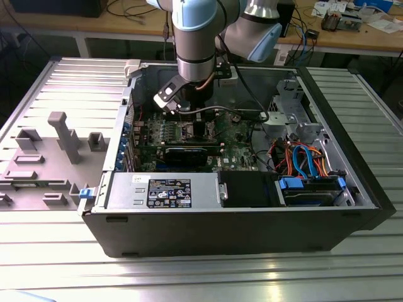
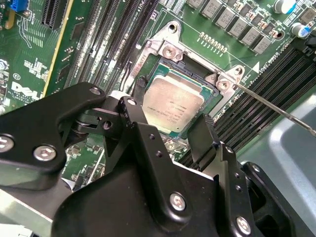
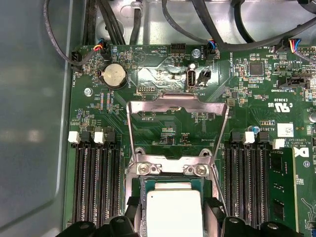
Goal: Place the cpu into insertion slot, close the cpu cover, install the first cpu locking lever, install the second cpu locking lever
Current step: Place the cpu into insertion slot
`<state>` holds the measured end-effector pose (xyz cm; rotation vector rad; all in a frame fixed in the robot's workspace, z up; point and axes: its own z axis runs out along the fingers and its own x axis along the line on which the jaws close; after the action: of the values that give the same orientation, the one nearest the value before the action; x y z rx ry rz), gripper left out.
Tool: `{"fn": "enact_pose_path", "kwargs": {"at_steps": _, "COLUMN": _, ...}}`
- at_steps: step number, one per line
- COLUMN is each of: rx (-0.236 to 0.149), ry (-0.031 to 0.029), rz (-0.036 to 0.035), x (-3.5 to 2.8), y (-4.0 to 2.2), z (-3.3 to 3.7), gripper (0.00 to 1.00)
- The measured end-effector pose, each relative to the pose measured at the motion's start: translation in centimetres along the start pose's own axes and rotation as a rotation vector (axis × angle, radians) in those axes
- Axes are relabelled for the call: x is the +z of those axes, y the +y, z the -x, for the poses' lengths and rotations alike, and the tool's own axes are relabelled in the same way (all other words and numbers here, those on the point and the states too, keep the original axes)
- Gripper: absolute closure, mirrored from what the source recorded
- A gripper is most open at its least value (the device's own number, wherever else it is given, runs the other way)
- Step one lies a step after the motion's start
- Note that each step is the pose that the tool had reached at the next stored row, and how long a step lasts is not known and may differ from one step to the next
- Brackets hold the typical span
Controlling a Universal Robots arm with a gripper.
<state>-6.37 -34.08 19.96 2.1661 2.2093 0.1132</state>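
While the black gripper [image 2: 168, 117] hangs low over the green board [image 3: 247, 98], its jaws stand one on each side of the cpu [image 2: 173, 101]. They are very near its edges, but I cannot tell if they pinch it or just stand beside it. The cpu is a flat silver square. It lies down inside the insertion slot [image 2: 190, 66], with the slot's dark wall and shiny rim all around it.

Just past the slot, the cpu cover [image 3: 178, 102] is swung open. It is a thin metal frame with a big hole in the middle. It is joined to the far edge of the slot, so it does not cover the cpu. A thin silver lever [image 2: 276, 109] sticks out from one corner of the slot and reaches across the long black memory slots [image 3: 96, 182]. These long slots run on both sides of the cpu.

Farther along the board sits a round silver battery [image 3: 114, 75], and black cables [image 3: 106, 19] hang past the board's edge.

In the exterior view, the arm [image 1: 195, 38] reaches down into an open computer case [image 1: 220, 233], which lies on a ribbed metal table [image 1: 63, 82]. A grey plastic holder [image 1: 66, 135] sits on the table at the exterior view's left.
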Motion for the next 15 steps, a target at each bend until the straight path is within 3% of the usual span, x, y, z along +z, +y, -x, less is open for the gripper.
{"fn": "enact_pose_path", "kwargs": {"at_steps": 10, "rx": 0.003, "ry": 0.0001, "rz": 0.0, "x": -0.01, "y": -0.11, "z": -0.23, "gripper": 0.38}}
{"fn": "enact_pose_path", "kwargs": {"at_steps": 15, "rx": 0.003, "ry": 0.0008, "rz": 0.0001, "x": -0.96, "y": -0.02, "z": -0.24, "gripper": 0.38}}
